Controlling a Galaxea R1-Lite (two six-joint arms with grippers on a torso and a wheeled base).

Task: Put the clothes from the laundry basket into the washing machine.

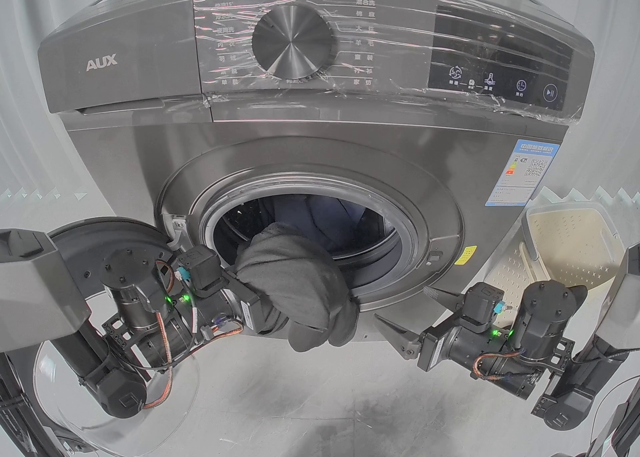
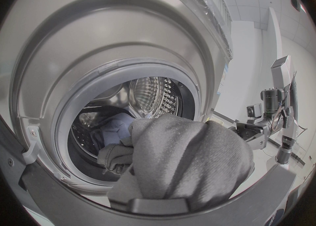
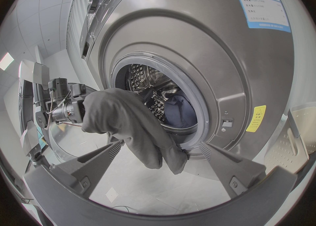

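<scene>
The washing machine [image 1: 320, 165] stands with its round drum opening [image 1: 313, 238] uncovered. A grey garment [image 1: 293, 285] hangs in front of the opening's lower left rim, with most of it dangling outside. My left gripper [image 1: 263, 308] is shut on this garment, and the cloth [image 2: 184, 157] hides most of its fingers. A blue garment [image 1: 327, 218] lies deeper in the drum [image 2: 115, 127]. My right gripper [image 1: 413, 318] is open and holds nothing. It is low in front of the machine, to the right of the opening. In the right wrist view the grey garment [image 3: 125, 121] droops between me and the drum.
The machine's door [image 1: 87, 258] is swung open to the left, close behind my left arm. A cream perforated laundry basket [image 1: 573, 245] stands at the right beside the machine. Grey floor [image 1: 300, 398] lies below the opening.
</scene>
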